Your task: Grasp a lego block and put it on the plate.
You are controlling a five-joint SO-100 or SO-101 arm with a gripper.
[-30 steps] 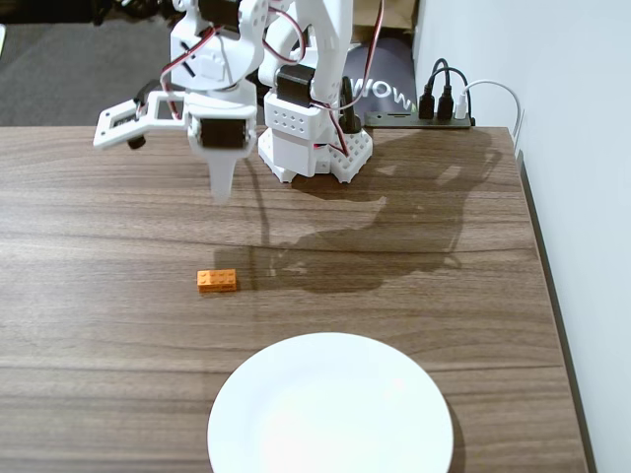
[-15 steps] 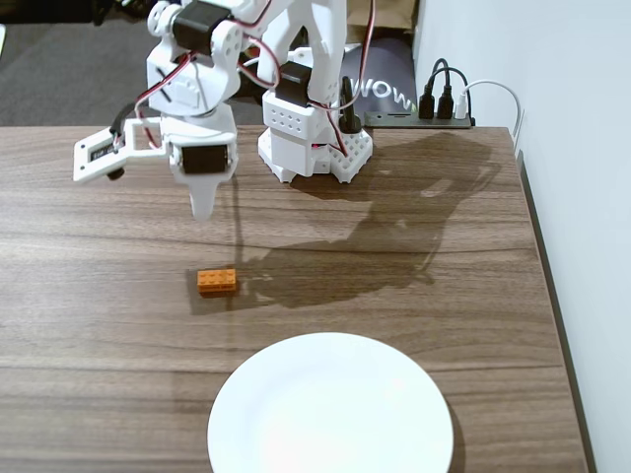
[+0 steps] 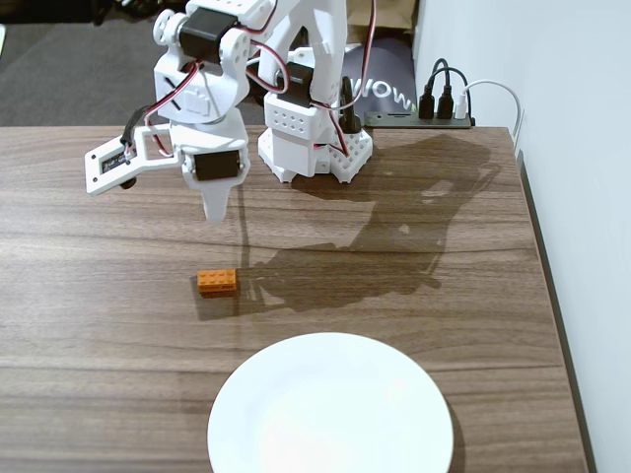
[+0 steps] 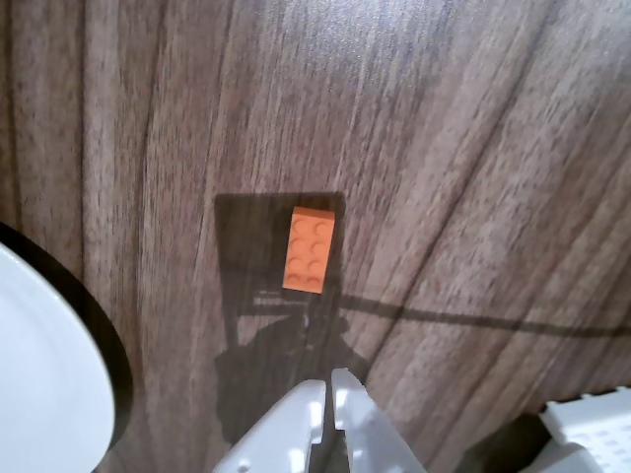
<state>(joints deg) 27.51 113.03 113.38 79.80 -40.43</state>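
The orange lego block (image 3: pixel 217 282) lies flat on the wooden table, studs up; it also shows in the wrist view (image 4: pixel 309 249). The white plate (image 3: pixel 330 409) sits at the near edge of the table, its rim showing at the left of the wrist view (image 4: pixel 49 384). My white gripper (image 3: pixel 214 209) hangs in the air behind the block, well above the table. In the wrist view the gripper (image 4: pixel 328 382) enters from the bottom edge with its jaws shut and nothing between them, short of the block.
The arm's white base (image 3: pixel 314 148) stands at the back of the table. A power strip with plugs (image 3: pixel 434 113) lies at the back right. The table's right edge (image 3: pixel 547 296) runs beside a white wall.
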